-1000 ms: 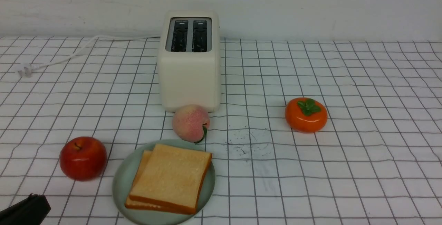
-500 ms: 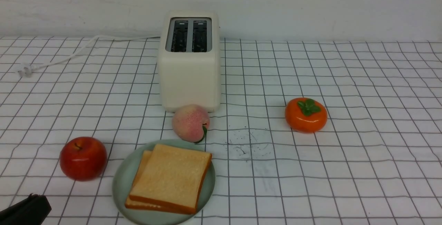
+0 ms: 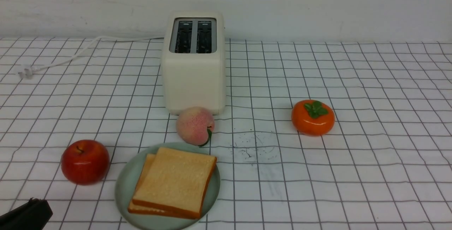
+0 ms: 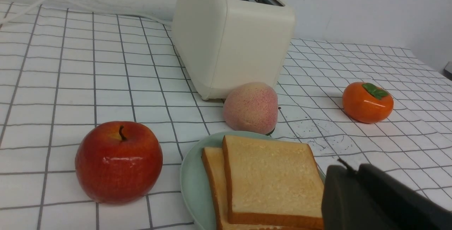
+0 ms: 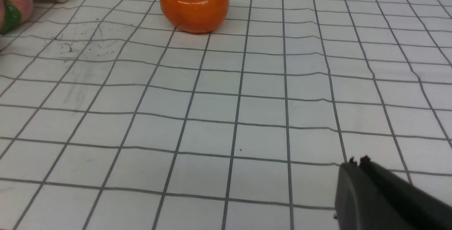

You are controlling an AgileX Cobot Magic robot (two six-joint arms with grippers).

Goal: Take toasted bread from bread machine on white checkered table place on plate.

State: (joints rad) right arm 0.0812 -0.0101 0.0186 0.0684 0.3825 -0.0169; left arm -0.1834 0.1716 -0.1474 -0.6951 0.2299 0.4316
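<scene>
Two slices of toasted bread lie stacked on the pale green plate point(image 3: 123, 187) near the front of the white checkered table point(image 3: 353, 170). The top slice point(image 3: 175, 180) covers most of the lower slice point(image 3: 148, 166). The cream bread machine point(image 3: 193, 74) stands at the back, and both of its dark slots look empty. My left gripper point(image 4: 348, 169) is shut with nothing in it. It hangs well above the table at the front left, and only its dark tip point(image 3: 35, 207) shows in the front view. My right gripper point(image 5: 357, 160) is shut and empty, low over bare cloth.
A red apple point(image 3: 85, 161) sits left of the plate. A peach point(image 3: 195, 125) lies between the plate and the bread machine. An orange persimmon point(image 3: 313, 117) rests to the right. The white cord and plug point(image 3: 26, 71) trail off at the back left. A white wall closes the back.
</scene>
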